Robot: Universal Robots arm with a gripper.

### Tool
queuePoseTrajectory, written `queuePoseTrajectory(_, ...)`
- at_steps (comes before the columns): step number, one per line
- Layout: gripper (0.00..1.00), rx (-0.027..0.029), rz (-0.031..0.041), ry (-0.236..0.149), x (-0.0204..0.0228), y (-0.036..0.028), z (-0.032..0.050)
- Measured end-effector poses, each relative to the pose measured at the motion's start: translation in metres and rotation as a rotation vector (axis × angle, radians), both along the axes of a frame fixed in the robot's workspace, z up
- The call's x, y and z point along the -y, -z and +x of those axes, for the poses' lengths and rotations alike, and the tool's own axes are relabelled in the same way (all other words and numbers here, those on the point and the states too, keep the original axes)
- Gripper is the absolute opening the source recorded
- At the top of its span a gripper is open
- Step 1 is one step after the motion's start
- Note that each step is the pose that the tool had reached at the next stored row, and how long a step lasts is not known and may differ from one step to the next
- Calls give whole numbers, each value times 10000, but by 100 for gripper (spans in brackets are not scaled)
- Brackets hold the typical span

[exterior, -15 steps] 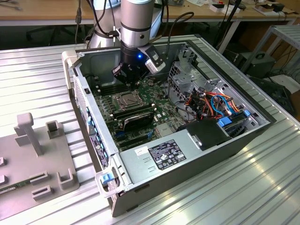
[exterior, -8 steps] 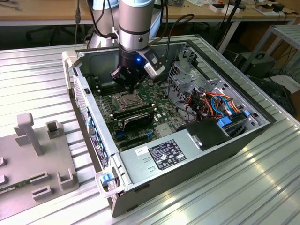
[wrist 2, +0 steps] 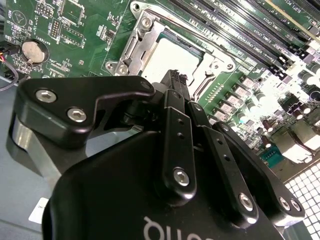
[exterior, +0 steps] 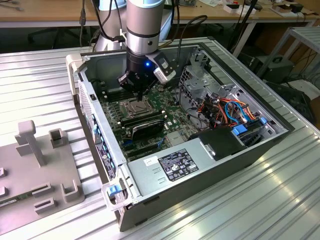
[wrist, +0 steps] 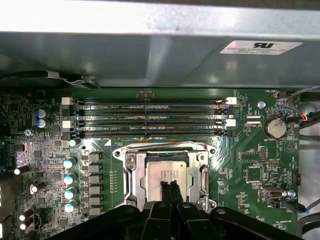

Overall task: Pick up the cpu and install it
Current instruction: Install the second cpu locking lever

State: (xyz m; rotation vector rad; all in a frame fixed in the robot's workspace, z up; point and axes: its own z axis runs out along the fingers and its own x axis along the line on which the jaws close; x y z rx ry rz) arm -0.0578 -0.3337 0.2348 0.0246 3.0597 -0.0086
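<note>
The cpu (wrist: 165,170) is a silvery-tan square lying flat inside the metal-framed socket (wrist: 127,170) on the green motherboard; in the second wrist view the cpu (wrist 2: 167,57) shows just beyond my fingertips. My gripper (wrist: 168,184) hangs straight over it, its two black fingers pressed together with nothing between them, tips at or just above the chip's face; contact cannot be told. In the exterior view the gripper (exterior: 140,93) reaches down into the open computer case (exterior: 200,175) above the socket (exterior: 135,106).
Long black memory sticks (exterior: 144,121) sit beside the socket, and memory slots (wrist: 150,120) lie on its other side. The case wall (wrist: 150,55) stands close behind. Coloured cables (exterior: 227,110) and a power supply (exterior: 175,165) fill the exterior view's right. A grey fixture (exterior: 35,165) stands outside.
</note>
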Motion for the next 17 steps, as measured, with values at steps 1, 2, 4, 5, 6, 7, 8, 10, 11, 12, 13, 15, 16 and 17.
queuePoseTrajectory(1,11,0,0,0,0,0,0)
queuePoseTrajectory(2,11,0,0,0,0,0,0)
queuePoseTrajectory(4,11,0,0,0,7,0,0)
queuePoseTrajectory(5,11,0,0,0,14,0,0)
queuePoseTrajectory(6,11,0,0,0,14,0,0)
queuePoseTrajectory(7,11,0,0,1,14,0,0)
queuePoseTrajectory(8,11,0,0,1,14,0,0)
queuePoseTrajectory(10,11,0,0,0,15,0,0)
queuePoseTrajectory(11,11,0,0,0,15,0,0)
queuePoseTrajectory(12,11,0,0,0,15,0,0)
queuePoseTrajectory(13,11,0,0,0,16,0,0)
queuePoseTrajectory(15,11,0,-1,-2,16,0,10)
queuePoseTrajectory(16,11,-1,-1,0,16,0,19)
queuePoseTrajectory(17,11,0,0,0,16,0,30)
